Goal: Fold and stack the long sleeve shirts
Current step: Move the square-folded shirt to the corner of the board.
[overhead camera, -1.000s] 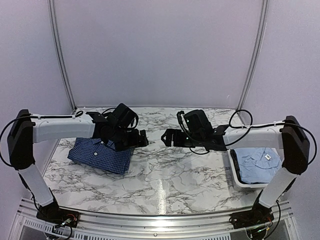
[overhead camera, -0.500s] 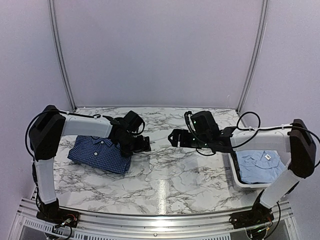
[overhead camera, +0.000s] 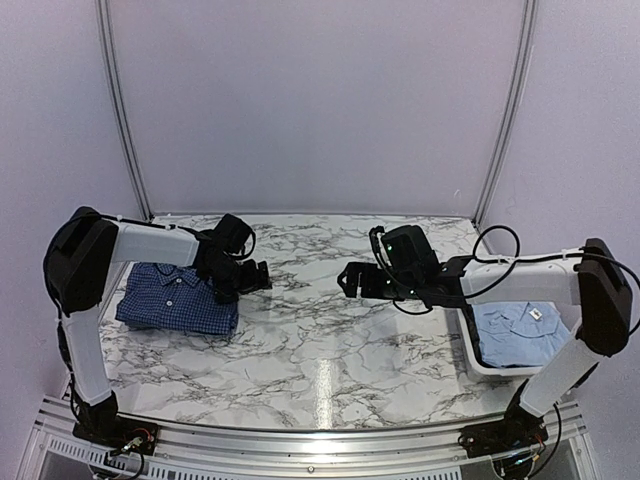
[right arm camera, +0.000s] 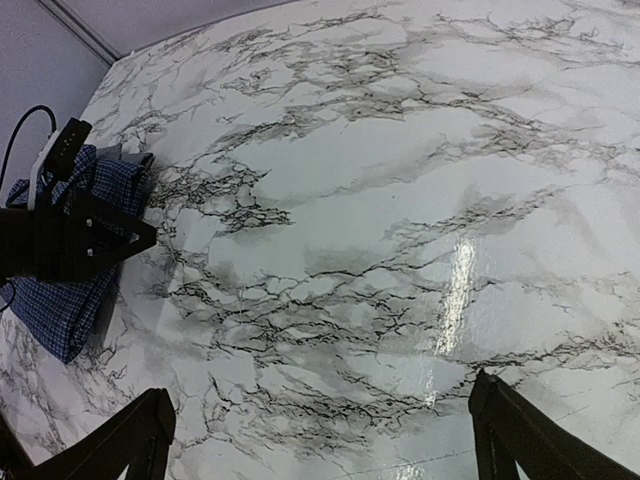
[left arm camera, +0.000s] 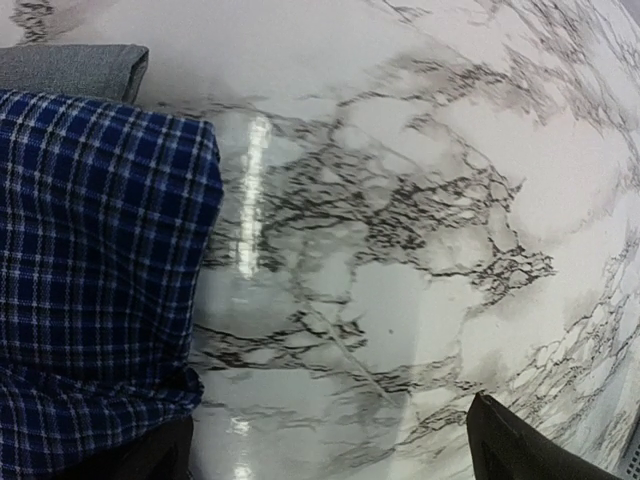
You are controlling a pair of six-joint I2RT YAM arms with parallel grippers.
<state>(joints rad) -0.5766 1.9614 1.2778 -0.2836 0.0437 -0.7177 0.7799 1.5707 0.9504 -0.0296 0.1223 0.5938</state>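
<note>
A folded dark blue checked shirt (overhead camera: 175, 298) lies at the table's left, on top of a grey shirt whose edge (left arm camera: 70, 70) peeks out beyond it. My left gripper (overhead camera: 258, 278) is open low at the table, pushing the right edge of the checked shirt (left arm camera: 95, 290) leftward; in the left wrist view only marble lies between its fingers (left arm camera: 335, 455). A light blue shirt (overhead camera: 515, 330) rests in the bin at the right. The right gripper (overhead camera: 348, 280) is open over the table's middle, with nothing in it (right arm camera: 325, 440). The right wrist view shows the checked shirt (right arm camera: 60, 290) and the left gripper (right arm camera: 80, 240) at far left.
A white bin (overhead camera: 470, 345) stands at the table's right edge beside the right arm. Marble tabletop (overhead camera: 320, 340) spreads between the two grippers. Grey walls and metal poles close off the back.
The left arm swung left and back, and the checked shirt now lies further left and squarer. The right gripper drew slightly to the right, then held still.
</note>
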